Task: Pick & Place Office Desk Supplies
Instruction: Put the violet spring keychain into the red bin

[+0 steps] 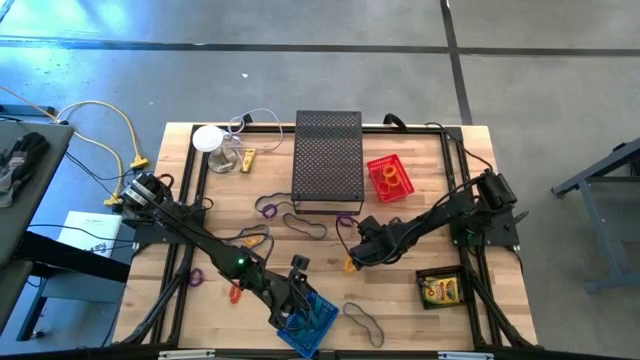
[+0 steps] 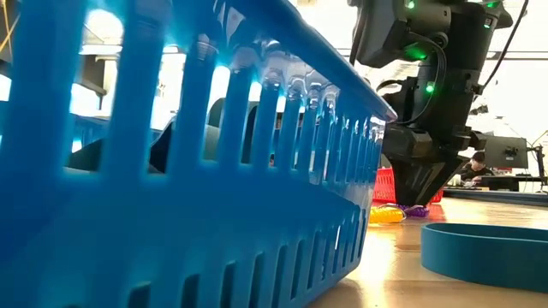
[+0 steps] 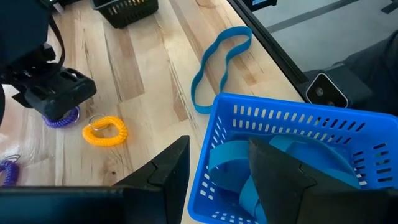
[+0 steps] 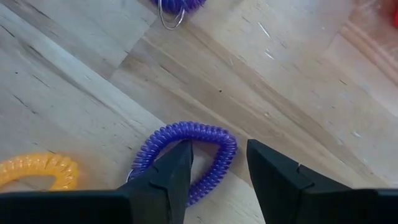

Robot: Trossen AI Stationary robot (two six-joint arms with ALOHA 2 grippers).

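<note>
Right end effector [image 4: 217, 165] straddles purple coil loop [image 4: 208, 140].

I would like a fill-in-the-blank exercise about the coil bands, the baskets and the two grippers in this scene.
1. The right gripper is lowered over a coil band whose colour is ____.
2. Beside that band lies another coil band, coloured ____.
3. The left gripper hovers at a basket coloured ____.
4. The red basket lies beside the tall black ____ box.

Missing words: purple; yellow; blue; mesh

My workshop: a wooden bench [image 1: 430, 200] on bare concrete floor [image 1: 300, 70], monitors [image 2: 505, 152] and a seated person [image 2: 476, 164] behind.
</note>
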